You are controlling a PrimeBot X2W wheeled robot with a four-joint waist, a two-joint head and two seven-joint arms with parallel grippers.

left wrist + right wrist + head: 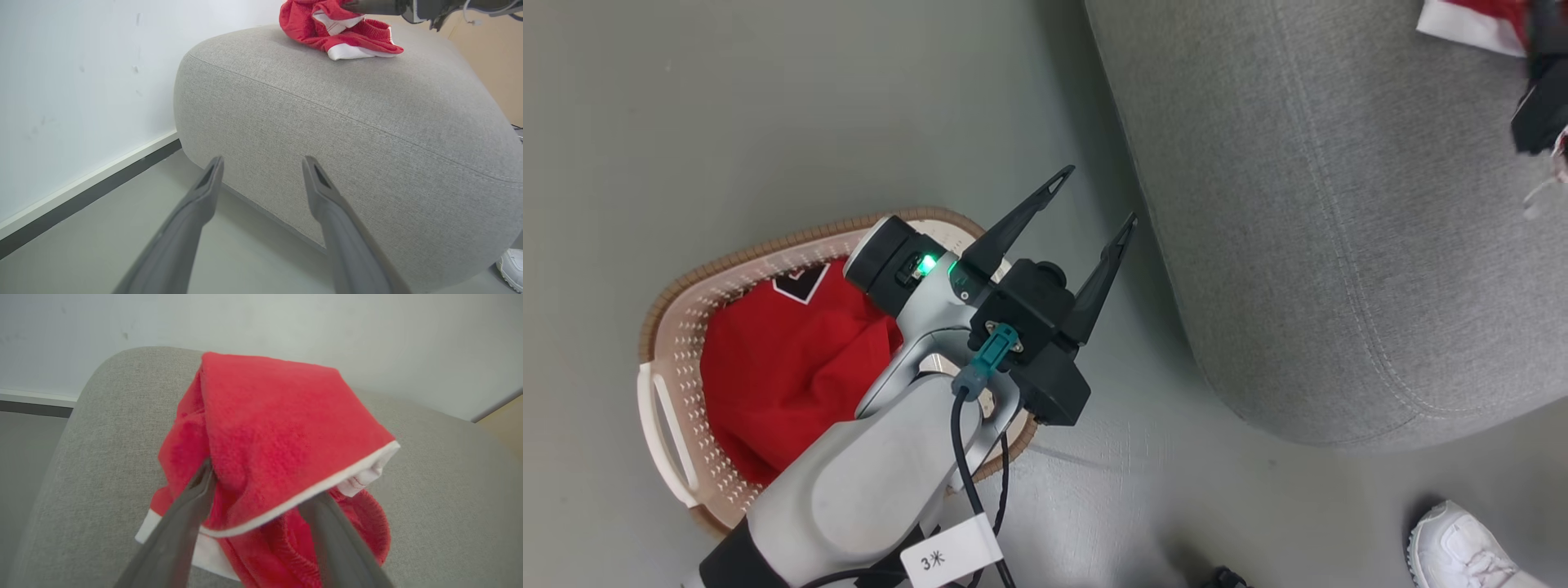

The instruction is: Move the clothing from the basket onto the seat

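The cream basket (678,327) with its brown rim stands on the floor at the lower left. A red garment (784,367) with a dark V-neck collar lies inside it. My left gripper (1098,196) hangs open and empty over the floor between the basket and the grey seat (1323,245); its fingers point at the seat's side (347,134). On top of the seat lies another red piece of clothing (278,433) with white trim. My right gripper (263,482) is at that piece, fingers spread apart, with the cloth draped over their tips.
A person's white shoe (1462,547) stands on the grey floor by the seat's near corner. A white wall with a dark baseboard (81,200) runs behind the seat.
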